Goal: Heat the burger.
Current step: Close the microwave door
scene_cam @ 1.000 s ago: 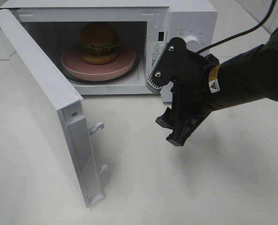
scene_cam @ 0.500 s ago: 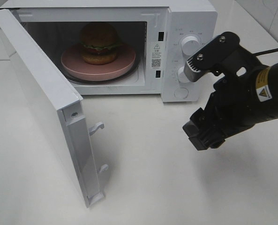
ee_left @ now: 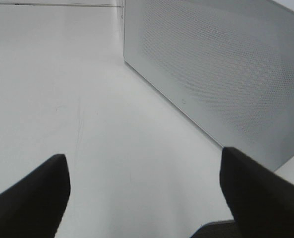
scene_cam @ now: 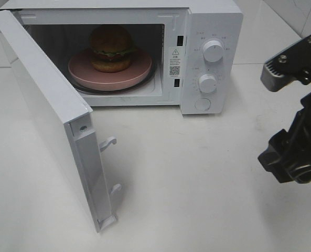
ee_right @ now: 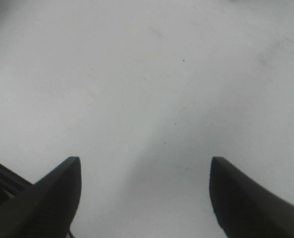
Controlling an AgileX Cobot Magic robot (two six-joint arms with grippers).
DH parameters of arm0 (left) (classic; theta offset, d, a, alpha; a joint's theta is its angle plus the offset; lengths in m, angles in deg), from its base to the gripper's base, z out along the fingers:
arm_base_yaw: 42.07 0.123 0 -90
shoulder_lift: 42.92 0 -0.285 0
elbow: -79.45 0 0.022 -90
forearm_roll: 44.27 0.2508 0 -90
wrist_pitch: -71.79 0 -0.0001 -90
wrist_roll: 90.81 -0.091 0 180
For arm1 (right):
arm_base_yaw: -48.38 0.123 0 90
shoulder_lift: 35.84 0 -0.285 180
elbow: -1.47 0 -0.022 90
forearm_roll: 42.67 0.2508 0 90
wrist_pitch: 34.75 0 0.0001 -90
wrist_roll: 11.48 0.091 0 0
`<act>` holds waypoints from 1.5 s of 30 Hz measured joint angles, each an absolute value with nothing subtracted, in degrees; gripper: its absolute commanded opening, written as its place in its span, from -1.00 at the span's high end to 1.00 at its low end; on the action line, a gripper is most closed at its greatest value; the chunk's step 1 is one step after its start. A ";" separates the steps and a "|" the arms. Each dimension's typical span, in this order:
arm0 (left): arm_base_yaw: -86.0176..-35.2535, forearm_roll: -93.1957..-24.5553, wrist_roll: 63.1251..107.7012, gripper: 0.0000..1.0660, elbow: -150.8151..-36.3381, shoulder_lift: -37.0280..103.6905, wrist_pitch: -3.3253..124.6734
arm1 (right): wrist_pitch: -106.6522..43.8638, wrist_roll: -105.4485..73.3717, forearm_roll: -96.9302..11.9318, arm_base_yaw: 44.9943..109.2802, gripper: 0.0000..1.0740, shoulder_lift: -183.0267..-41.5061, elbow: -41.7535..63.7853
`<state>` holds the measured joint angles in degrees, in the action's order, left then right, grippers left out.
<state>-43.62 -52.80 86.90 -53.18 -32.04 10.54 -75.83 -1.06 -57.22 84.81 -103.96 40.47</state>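
Observation:
The burger (scene_cam: 111, 47), with a golden-brown bun and green lettuce, sits on the pink plate (scene_cam: 82, 71) inside the open microwave (scene_cam: 213, 21). My right gripper (scene_cam: 287, 166) hangs at the far right above the table, well away from the microwave. In the right wrist view that gripper (ee_right: 144, 161) is open over bare white table with nothing between its fingers. The left gripper (ee_left: 143, 156) is open and empty too, high over the table beside the mesh-patterned outer face of the microwave door (ee_left: 226, 69). The exterior view does not show the left arm.
The microwave door (scene_cam: 45, 105) stands swung wide open toward the front left, its latch hooks (scene_cam: 109, 142) pointing right. Two white knobs (scene_cam: 213, 51) (scene_cam: 207, 83) and a round button (scene_cam: 201, 104) are on the control panel. White table (scene_cam: 186, 184) lies in front.
My right arm has pulled back from the microwave's front to the far right, uncovering the control panel. The burger, plate and door have not moved.

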 measured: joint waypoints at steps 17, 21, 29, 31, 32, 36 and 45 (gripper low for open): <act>-43.62 -52.80 86.90 -0.47 -53.18 -32.04 10.54 | -89.98 -1.00 -55.28 84.81 -0.32 -89.58 40.52; -43.62 -52.80 86.90 -0.47 -53.18 -32.04 10.54 | -93.30 -1.00 -54.19 84.81 -0.32 -86.37 40.52; -43.62 -52.80 86.90 -0.47 -53.18 -32.04 10.54 | -95.02 -1.00 -53.10 84.81 -0.32 -78.35 40.52; -43.62 -52.80 86.90 -0.47 -53.18 -32.04 10.54 | -95.02 -1.00 -53.10 84.81 -0.32 -77.14 40.52; -43.62 -52.80 86.90 -0.47 -53.18 -32.04 10.54 | -95.02 -1.00 -53.10 84.81 -0.32 -74.97 40.58; -43.62 -52.80 86.90 -0.47 -53.18 -32.04 10.54 | -95.02 -1.00 -52.93 83.10 -0.32 -71.93 43.16; -43.62 -52.80 86.90 -0.47 -53.18 -32.04 10.54 | -93.70 -1.00 -52.76 72.15 -0.32 -65.23 49.00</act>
<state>-43.62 -52.80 86.90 -53.18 -32.04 10.54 -93.70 -1.00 -52.76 72.15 -65.23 49.00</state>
